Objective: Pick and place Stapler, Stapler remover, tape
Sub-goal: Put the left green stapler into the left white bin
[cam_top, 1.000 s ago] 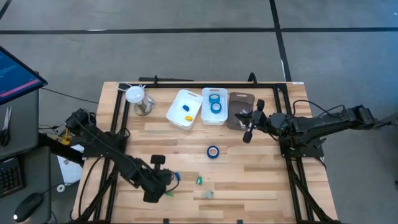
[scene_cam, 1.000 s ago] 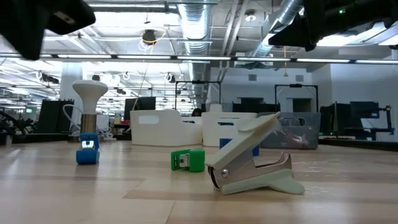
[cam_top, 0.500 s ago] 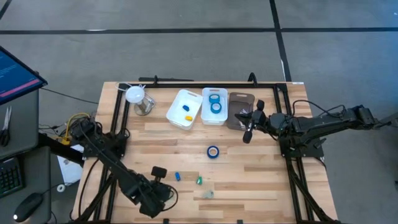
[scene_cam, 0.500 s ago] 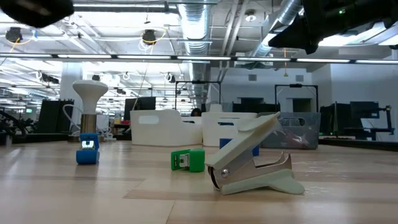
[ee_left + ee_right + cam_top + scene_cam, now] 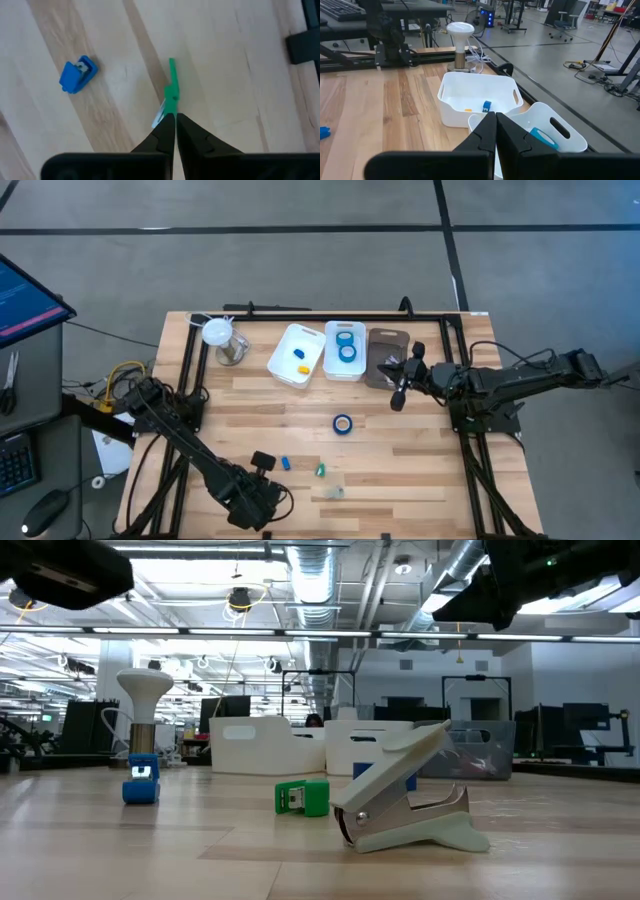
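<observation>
My left gripper [image 5: 172, 116] is shut at a thin green piece [image 5: 171, 90] near the table's near edge [image 5: 268, 502]. A small blue stapler [image 5: 77, 76] lies on the wood beside it [image 5: 285, 463]. A small green stapler [image 5: 303, 797] and a pale green staple remover [image 5: 410, 805] rest flat on the table. One blue tape roll [image 5: 343, 423] lies mid-table. Two more tape rolls [image 5: 346, 345] lie in a white bin. My right gripper [image 5: 491, 127] is shut and hangs over the grey bin [image 5: 387, 340]. The thin green piece shows past my left gripper's two fingertips, in line with the fingers. Whether it is held clear of the table, I cannot tell.
Two white bins [image 5: 295, 355] [image 5: 352, 367] and the grey bin stand in a row at the far edge, one white bin holding small yellow and blue pieces [image 5: 485, 106]. A white lamp-like stand [image 5: 222, 338] is at the far left. Black frame rails run along the table's sides.
My left arm has swung toward the table's near edge, and its gripper has ended up lower and nearer that edge. The small blue stapler it stood over now shows uncovered on the wood. My right arm has kept still.
</observation>
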Available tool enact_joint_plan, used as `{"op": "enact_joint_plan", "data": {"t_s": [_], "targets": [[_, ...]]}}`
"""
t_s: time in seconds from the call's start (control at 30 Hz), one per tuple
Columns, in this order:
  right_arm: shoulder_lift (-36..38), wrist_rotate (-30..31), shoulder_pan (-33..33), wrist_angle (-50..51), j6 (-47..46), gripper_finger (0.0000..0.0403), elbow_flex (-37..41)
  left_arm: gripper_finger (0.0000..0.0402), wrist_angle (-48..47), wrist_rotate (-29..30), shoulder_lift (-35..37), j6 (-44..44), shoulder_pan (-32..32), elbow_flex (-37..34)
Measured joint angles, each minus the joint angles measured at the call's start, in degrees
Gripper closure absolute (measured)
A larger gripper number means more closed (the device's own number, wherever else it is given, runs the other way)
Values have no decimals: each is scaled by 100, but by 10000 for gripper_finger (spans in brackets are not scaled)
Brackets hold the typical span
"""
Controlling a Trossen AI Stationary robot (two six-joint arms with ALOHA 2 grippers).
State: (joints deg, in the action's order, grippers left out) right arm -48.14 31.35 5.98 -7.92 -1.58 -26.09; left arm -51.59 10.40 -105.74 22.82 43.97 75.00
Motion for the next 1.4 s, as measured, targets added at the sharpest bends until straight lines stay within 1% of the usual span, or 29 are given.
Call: {"op": "enact_joint_plan", "data": {"t_s": [0.13, 0.43, 0.53, 0.6, 0.67, 0.73, 0.9, 1.0, 1.13, 1.4], "targets": [[0, -2, 0, 0, 2, 403, 0, 368, 17, -111, 36, -4, -85, -2], [0, 0, 0, 2, 2, 403, 0, 293, 137, -195, 33, 1, -129, -2], [0, 0, 0, 2, 0, 403, 0, 276, 400, -192, 33, 3, -131, -4], [0, -2, 0, 2, 0, 403, 0, 269, 737, -148, 36, -2, -131, -48], [0, 0, 0, 2, 2, 403, 0, 267, 1043, -140, 36, 5, -131, -160], [0, -2, 0, 5, 2, 403, 0, 267, 1136, -140, 36, 32, -131, -266], [1, 0, 0, 22, 2, 403, 0, 272, 1323, -138, 36, 631, -131, -657], [2, 0, 0, 22, 2, 403, 0, 272, 1779, -136, 34, 887, -131, -915], [2, 0, 0, 22, 2, 403, 0, 273, 2206, -132, 33, 919, -131, -1085], [2, -2, 0, 22, 2, 403, 0, 285, 2346, -173, 34, 1324, -284, -1368]]}}
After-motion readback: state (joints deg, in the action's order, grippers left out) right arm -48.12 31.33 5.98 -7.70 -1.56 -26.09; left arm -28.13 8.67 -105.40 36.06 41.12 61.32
